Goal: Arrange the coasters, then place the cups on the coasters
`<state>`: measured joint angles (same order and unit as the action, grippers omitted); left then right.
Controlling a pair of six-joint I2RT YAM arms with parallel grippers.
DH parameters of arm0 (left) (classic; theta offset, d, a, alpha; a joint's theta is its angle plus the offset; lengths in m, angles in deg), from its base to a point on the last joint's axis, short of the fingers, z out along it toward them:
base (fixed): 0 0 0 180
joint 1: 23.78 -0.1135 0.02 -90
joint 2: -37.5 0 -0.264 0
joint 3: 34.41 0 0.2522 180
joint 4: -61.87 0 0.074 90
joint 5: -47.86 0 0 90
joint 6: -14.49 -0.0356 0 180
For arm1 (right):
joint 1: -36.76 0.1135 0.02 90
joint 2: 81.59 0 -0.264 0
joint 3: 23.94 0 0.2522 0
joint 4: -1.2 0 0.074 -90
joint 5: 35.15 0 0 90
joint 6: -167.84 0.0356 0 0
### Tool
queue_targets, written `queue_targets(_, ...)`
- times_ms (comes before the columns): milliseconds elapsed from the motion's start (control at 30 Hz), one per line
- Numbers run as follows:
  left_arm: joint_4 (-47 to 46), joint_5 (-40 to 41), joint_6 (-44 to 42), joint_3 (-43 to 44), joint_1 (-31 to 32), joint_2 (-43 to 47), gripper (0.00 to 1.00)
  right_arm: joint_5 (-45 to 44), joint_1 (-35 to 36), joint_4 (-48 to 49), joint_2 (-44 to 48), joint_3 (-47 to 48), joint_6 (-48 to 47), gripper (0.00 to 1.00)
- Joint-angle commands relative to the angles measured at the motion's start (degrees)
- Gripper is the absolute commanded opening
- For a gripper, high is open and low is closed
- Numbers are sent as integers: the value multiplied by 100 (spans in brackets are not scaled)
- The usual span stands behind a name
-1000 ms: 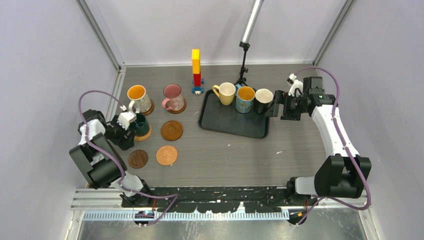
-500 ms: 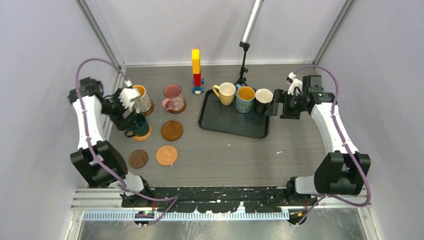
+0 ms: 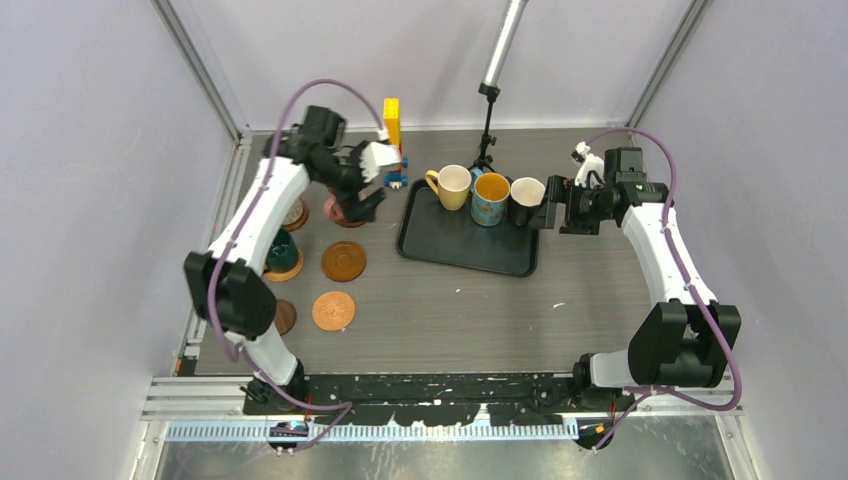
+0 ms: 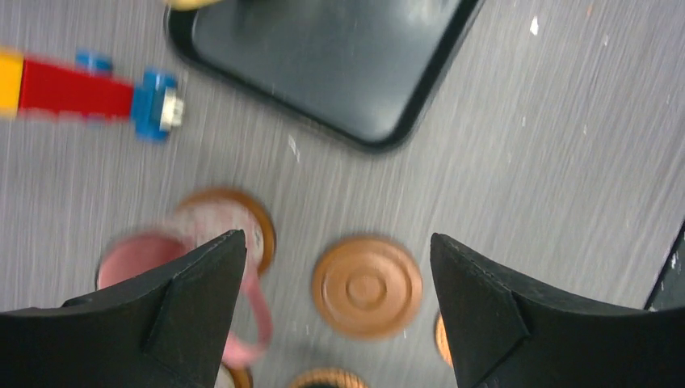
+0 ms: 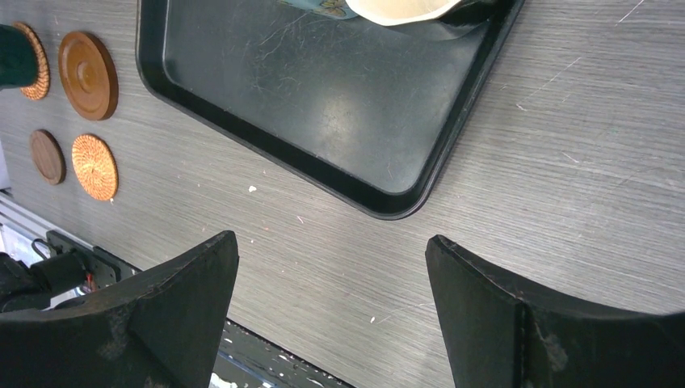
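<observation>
My left gripper [image 3: 362, 198] hangs open and empty over the pink cup [image 4: 141, 260], which stands on a glossy brown coaster [image 4: 246, 212]. Straight below the jaws of the left gripper [image 4: 338, 238] lies a bare glossy brown coaster [image 3: 343, 261]. The dark teal cup [image 3: 280, 248] sits on a woven coaster at the left. A tan woven coaster [image 3: 333, 311] and a dark brown coaster [image 3: 285, 317] lie bare nearer the front. The yellow cup [image 3: 452, 186], blue cup [image 3: 490, 198] and a pale-rimmed cup [image 3: 526, 198] stand on the black tray [image 3: 465, 248]. My right gripper [image 3: 549, 212] is open beside that last cup. The patterned cup is mostly hidden behind my left arm.
A yellow, red and blue toy brick tower [image 3: 392, 140] stands at the back, just right of my left wrist. A black stand with a metal pole [image 3: 487, 120] rises behind the tray. Walls close in the table on the left, right and back.
My left arm has swung from the teal cup at the left edge up and back to above the pink cup. The teal cup stays on its woven coaster. The right arm has barely moved.
</observation>
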<state>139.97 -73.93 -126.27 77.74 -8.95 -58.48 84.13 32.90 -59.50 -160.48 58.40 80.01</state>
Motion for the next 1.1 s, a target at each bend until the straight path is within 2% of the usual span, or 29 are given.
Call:
queue_targets(0,-1102,76,1083,704,788,-839,85,61,25,176,118,43,-57,91)
queue_targets(200,-1741,363,1248,1646,1191,-2169,84,16,24,153,214,47,-187,90)
queue_targets(400,-1621,618,769,3005,1206,-3280,84,69,25,119,285,-21,-182,90)
queue_targets(700,-1824,849,-151,3570,1199,-4026,83,35,20,72,431,-157,-185,90)
queue_targets(900,-1739,721,-251,4147,1206,-4495,83,0,17,47,475,-209,-339,90)
queue_targets(1067,-1472,485,-367,4104,1206,-4533,77,-65,17,29,511,-208,-382,90)
